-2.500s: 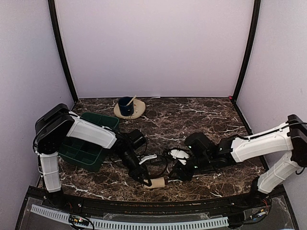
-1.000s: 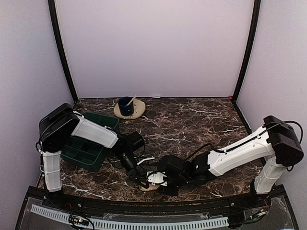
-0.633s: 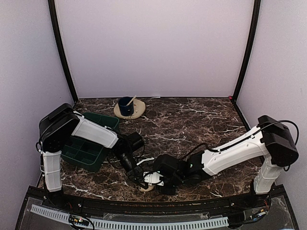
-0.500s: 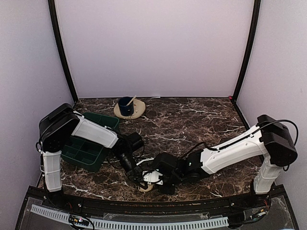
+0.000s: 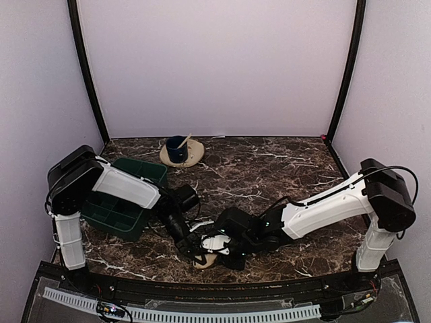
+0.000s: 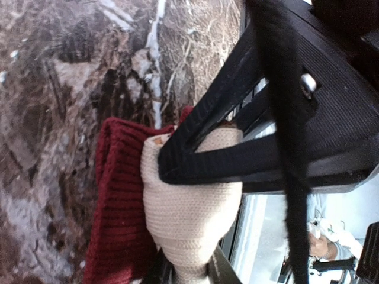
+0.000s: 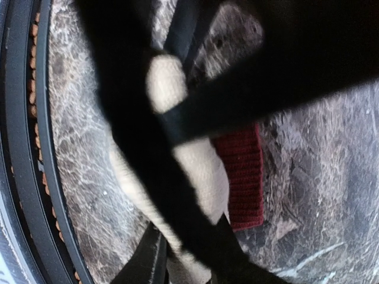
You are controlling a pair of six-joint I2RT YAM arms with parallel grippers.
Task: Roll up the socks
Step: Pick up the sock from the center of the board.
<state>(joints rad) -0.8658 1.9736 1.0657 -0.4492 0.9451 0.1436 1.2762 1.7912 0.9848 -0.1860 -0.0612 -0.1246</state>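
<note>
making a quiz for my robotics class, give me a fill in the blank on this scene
The tan sock has a ribbed cuff of dark ___. The compartment tray on the left side of the table is ___. The cup at the back is ___.
Missing words: red, green, blue.

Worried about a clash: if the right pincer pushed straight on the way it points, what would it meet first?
The tan fabric sock with dark red cuff, held in the right pincer; beyond it probably the left pincer, depth unclear.
</note>
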